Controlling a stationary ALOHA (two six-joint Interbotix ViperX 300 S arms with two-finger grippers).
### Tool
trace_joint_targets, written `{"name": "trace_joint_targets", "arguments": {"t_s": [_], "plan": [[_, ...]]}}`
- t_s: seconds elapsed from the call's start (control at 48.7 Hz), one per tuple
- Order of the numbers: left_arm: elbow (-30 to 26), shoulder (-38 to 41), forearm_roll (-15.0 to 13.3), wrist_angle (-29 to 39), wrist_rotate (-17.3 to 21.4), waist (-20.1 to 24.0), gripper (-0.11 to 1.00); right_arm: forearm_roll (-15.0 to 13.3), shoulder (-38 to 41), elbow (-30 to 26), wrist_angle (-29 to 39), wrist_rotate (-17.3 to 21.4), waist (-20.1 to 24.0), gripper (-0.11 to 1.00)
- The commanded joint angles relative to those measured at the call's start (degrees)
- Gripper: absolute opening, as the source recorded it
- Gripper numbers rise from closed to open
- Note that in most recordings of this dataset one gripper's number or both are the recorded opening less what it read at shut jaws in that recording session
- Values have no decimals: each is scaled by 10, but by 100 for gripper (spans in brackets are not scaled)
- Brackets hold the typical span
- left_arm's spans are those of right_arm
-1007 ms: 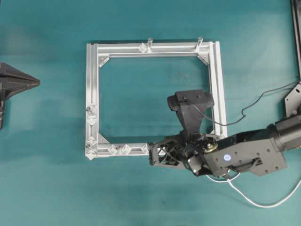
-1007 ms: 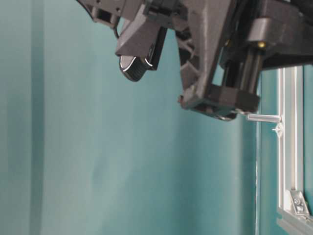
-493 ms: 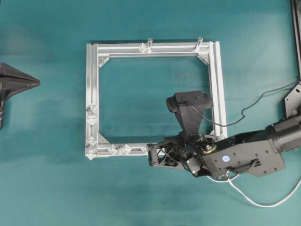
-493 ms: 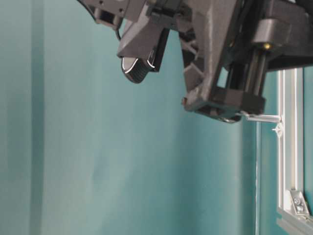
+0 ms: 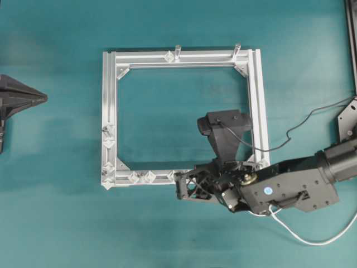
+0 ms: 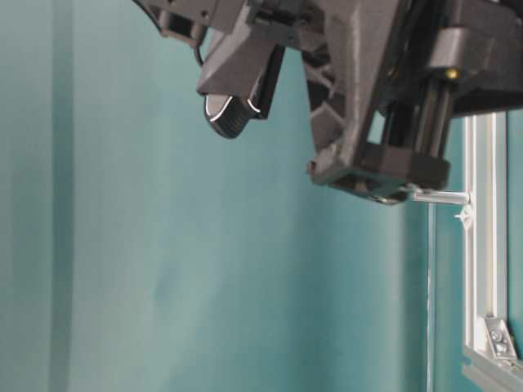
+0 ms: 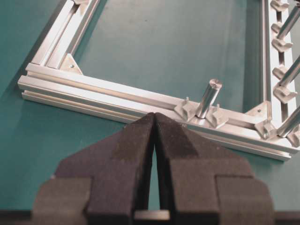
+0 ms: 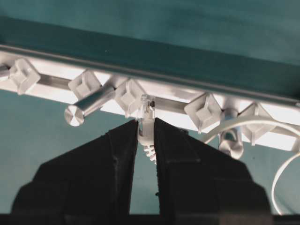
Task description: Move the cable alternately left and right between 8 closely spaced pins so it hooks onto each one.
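My right gripper (image 8: pixel 146 123) is shut on the small pale plug (image 8: pixel 146 121) at the cable's tip, right in front of the frame's bottom rail. The plug sits between two whitish diamond pins (image 8: pixel 130 96) (image 8: pixel 204 111) of the row. The white cable (image 8: pixel 243 123) (image 5: pixel 301 239) curves past a pin on the right and trails out from under the right arm. In the overhead view the right gripper (image 5: pixel 177 187) is at the bottom rail, right of two pins (image 5: pixel 141 177). My left gripper (image 5: pixel 43 99) is shut and empty at the far left, its tip (image 7: pixel 154 115) facing the frame.
The square aluminium frame (image 5: pixel 110 95) lies flat on the teal table. Grey cylindrical posts stand on its rails (image 8: pixel 89 106) (image 7: pixel 207 97) (image 6: pixel 441 197). A thin black robot wire (image 5: pixel 304 120) hangs at the right, and a black stand (image 5: pixel 348 120) is at the right edge.
The right arm has drifted slightly toward the table's front edge, still holding the plug. The left arm has not moved.
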Motion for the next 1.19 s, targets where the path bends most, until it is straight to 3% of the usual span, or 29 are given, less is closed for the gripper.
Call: {"name": "trace_joint_targets", "arguments": {"t_s": [0.0, 0.534, 0.863, 1.171], "plan": [[-9, 4, 1, -3, -4, -1, 6, 0, -9, -15, 3, 5, 12, 13], [-11, 4, 1, -3, -4, -1, 6, 18, 21, -62, 18, 50, 73, 13], [-11, 4, 1, -3, -4, -1, 6, 20, 33, -76, 22, 50, 77, 13], [-11, 4, 1, -3, -4, -2, 6, 1, 52, -107, 23, 41, 65, 13]]}}
